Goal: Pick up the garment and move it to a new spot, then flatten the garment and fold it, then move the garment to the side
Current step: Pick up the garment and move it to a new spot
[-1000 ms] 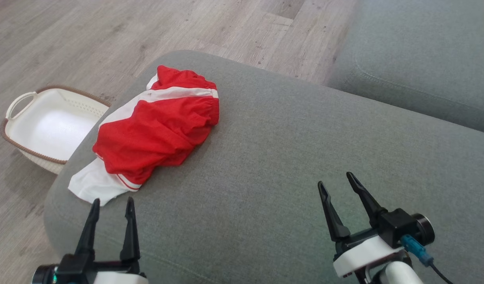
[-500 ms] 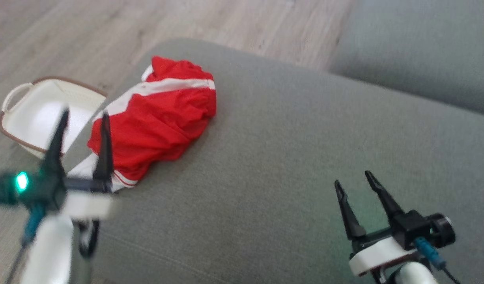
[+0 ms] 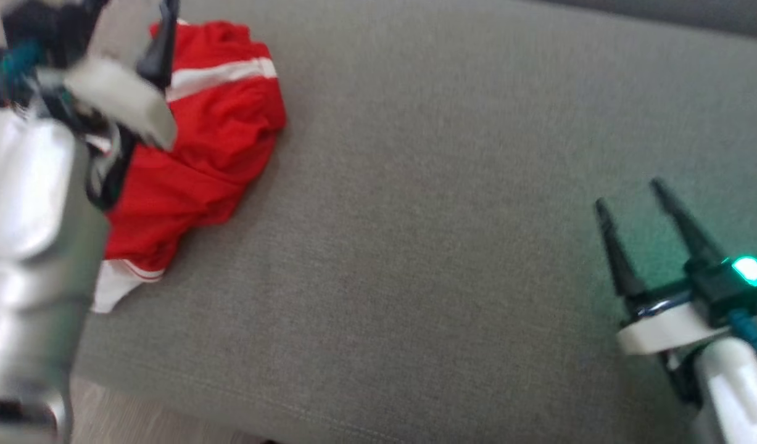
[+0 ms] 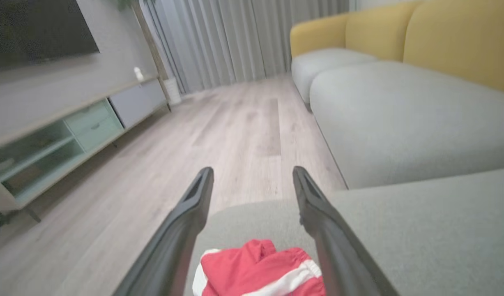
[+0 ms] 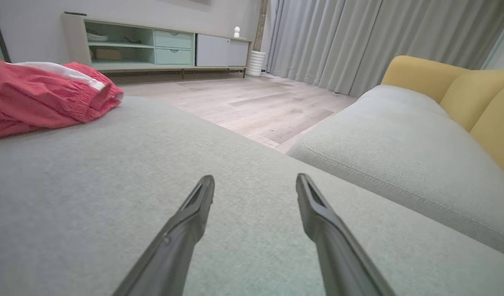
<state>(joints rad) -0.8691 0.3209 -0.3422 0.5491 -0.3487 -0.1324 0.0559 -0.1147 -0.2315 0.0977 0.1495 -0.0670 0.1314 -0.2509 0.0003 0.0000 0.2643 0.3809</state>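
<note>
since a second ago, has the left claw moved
Yes. Judged against the red and white fabric garment, the left claw went forward, from beside its near white corner to over its far end.

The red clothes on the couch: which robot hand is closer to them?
Left. The left gripper is open just above the red garment, over its far end. The right gripper, also open, is well off to the side over the bare grey cushion.
</note>
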